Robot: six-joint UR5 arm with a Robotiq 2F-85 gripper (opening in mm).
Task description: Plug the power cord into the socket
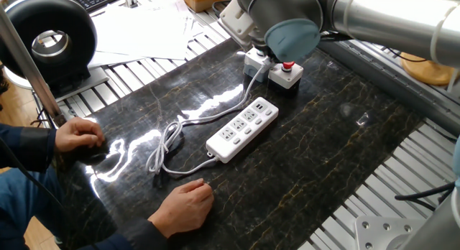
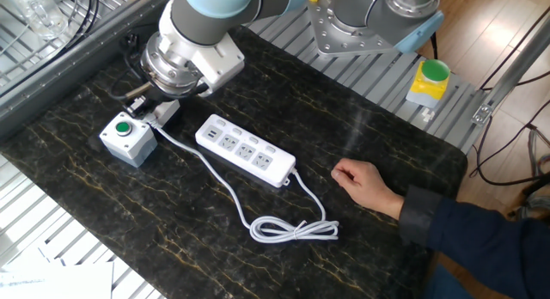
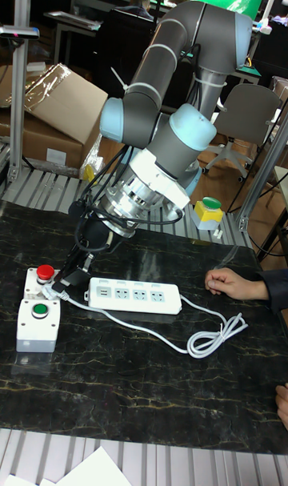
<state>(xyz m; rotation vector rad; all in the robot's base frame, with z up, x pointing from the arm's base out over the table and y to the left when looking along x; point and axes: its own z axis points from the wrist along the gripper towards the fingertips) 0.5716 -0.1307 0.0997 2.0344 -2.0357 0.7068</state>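
Observation:
The socket is a long white power strip lying in the middle of the dark table. Its power cord loops in a loose coil, then runs back along the strip to end between two button boxes. My gripper points down at that cord end, its dark fingertips right by the small white plug. The arm's wrist hides the gripper in one fixed view. How the jaws stand around the plug does not show.
A white box with a red button and one with a green button flank the cord end. A person's hands rest on the table near the coil. A yellow button box stands off the mat.

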